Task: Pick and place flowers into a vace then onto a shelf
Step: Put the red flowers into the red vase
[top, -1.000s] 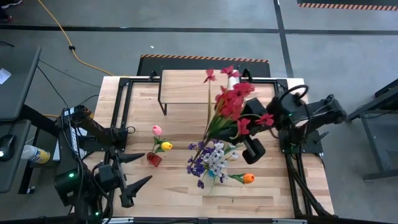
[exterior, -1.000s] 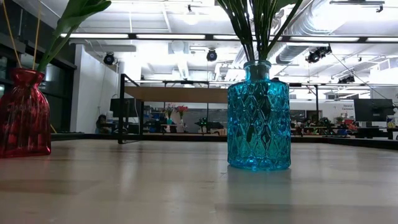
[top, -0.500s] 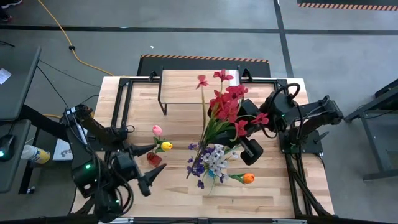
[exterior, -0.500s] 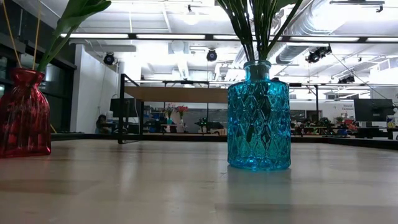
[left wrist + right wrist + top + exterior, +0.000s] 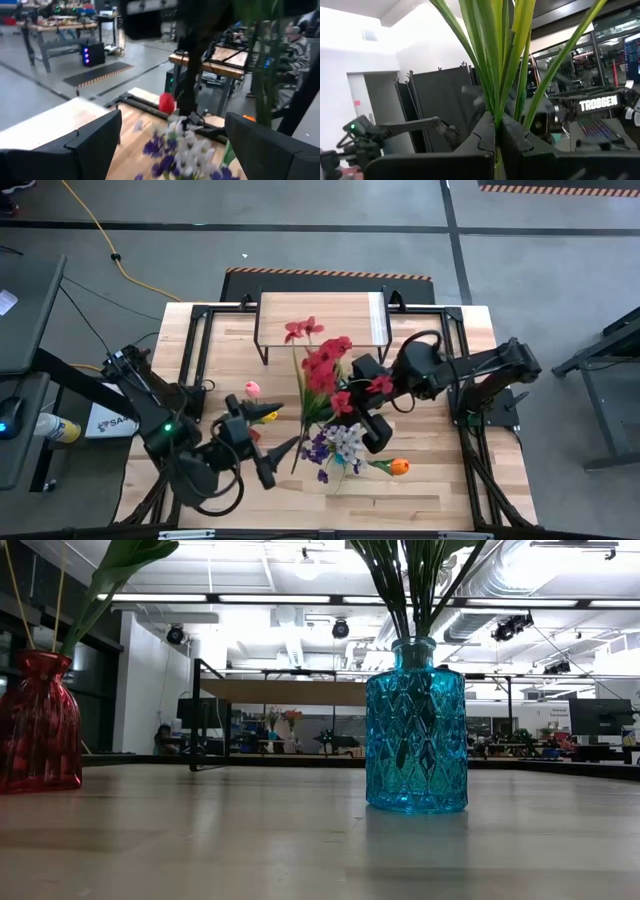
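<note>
My right gripper is shut on a red cluster of flowers held in the air over the table's middle. Below it stands a blue glass vase with purple and whitish sprays and an orange tulip. A red vase holds a pink tulip and a yellow one. The shelf stands at the far edge. My left gripper hangs open just left of the blue vase, level, nothing between its fingers. My right gripper pinches the red cluster's bundled green stems between its two fingers, which lie across them. It comes from the table's right, pointing slightly upward. The bunch is lifted clear of table and vase, heads above the fingers.
Black metal frames run along the table's left and right sides. Bare wooden tabletop lies at the near right. People and workbenches show in the room beyond the table.
My left gripper has swung from the near left corner toward the blue vase, rising a little, still open. My right gripper has carried the red cluster toward the table's left and near side and a little lower, still shut on it.
</note>
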Controlling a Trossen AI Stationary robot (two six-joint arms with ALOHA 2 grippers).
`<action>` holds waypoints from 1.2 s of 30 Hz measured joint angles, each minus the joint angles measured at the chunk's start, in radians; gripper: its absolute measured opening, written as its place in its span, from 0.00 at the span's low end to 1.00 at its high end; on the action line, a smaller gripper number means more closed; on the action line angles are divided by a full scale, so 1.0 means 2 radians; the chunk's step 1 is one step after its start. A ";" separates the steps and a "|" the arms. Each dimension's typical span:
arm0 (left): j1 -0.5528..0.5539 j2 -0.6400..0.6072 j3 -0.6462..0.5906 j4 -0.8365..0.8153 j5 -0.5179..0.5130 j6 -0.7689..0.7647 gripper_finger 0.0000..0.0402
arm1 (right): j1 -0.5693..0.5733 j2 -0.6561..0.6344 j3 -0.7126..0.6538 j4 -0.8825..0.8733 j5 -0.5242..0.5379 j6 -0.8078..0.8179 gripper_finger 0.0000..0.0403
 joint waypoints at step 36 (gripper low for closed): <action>0.009 -0.030 0.000 0.046 0.055 0.084 0.96 | -0.027 -0.007 -0.001 -0.113 0.019 -0.042 0.00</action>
